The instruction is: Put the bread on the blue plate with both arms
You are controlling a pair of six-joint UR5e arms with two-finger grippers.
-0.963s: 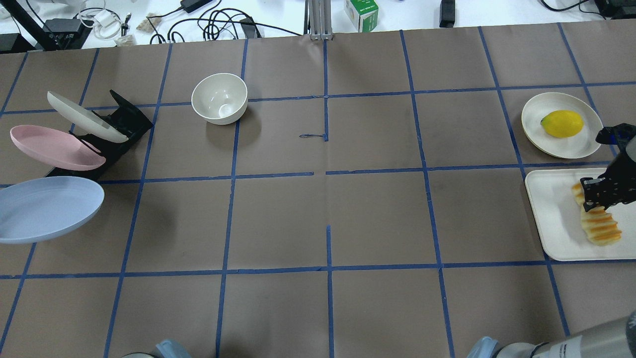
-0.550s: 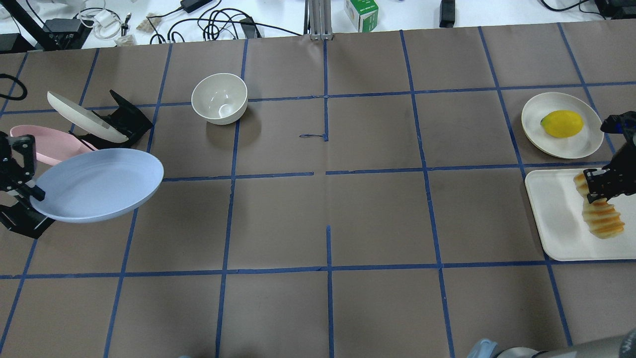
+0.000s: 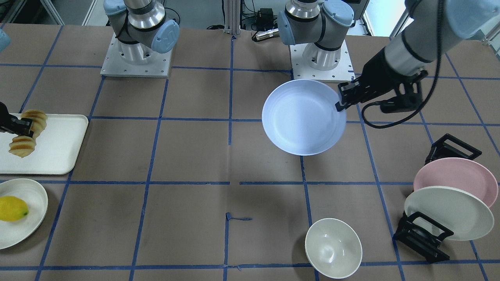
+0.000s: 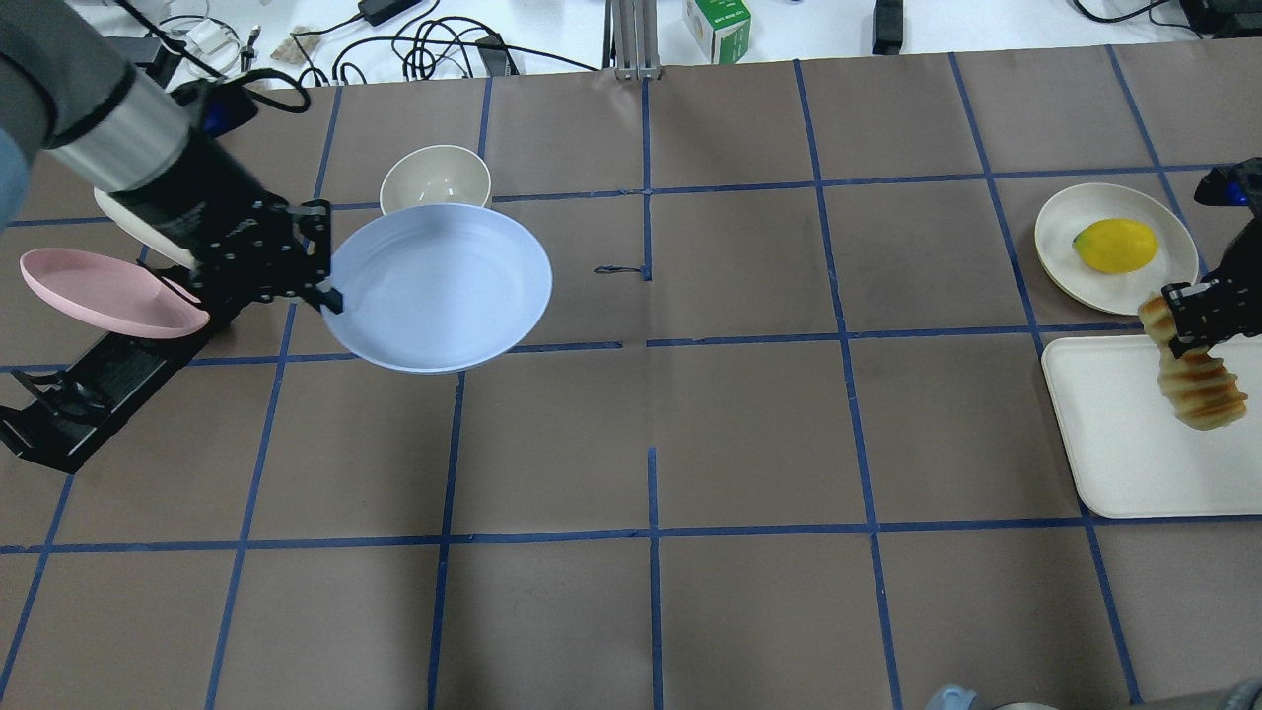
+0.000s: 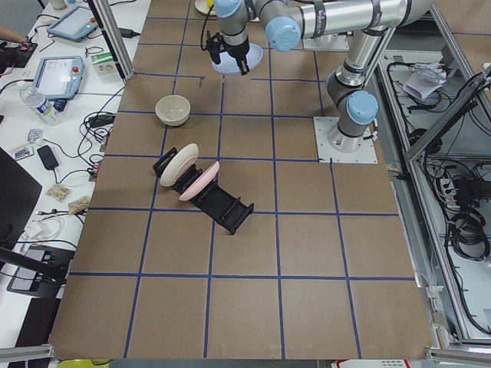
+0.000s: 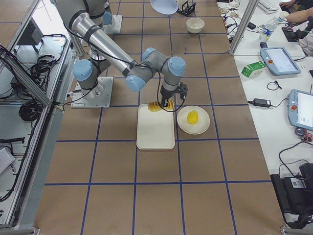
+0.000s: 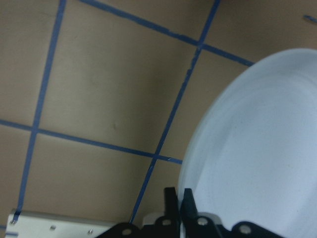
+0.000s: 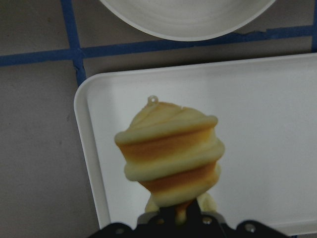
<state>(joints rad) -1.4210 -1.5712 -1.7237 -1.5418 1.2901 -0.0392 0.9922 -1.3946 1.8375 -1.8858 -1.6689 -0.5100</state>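
Note:
My left gripper [image 4: 330, 291] is shut on the rim of the pale blue plate [image 4: 439, 286] and holds it in the air, roughly level, left of the table's middle. The plate also shows in the front view [image 3: 302, 117] and the left wrist view [image 7: 257, 148]. My right gripper [image 4: 1183, 325] is shut on the middle of the ridged yellow-orange bread [image 4: 1198, 390]. The bread sticks out on both sides of the gripper above the white tray [image 4: 1114, 463]. The right wrist view shows one half of the bread [image 8: 171, 153] from above over the tray.
A lemon [image 4: 1114, 245] lies on a cream plate [image 4: 1060, 222] beyond the tray. A cream bowl [image 3: 333, 248] stands just beyond the held plate. At the far left a black rack [image 4: 89, 385] holds a pink plate [image 4: 99, 291] and a cream-white plate [image 3: 449, 212].
My left arm has carried the blue plate from the rack rightward and farther onto the table. My right gripper has lifted the bread off the tray.

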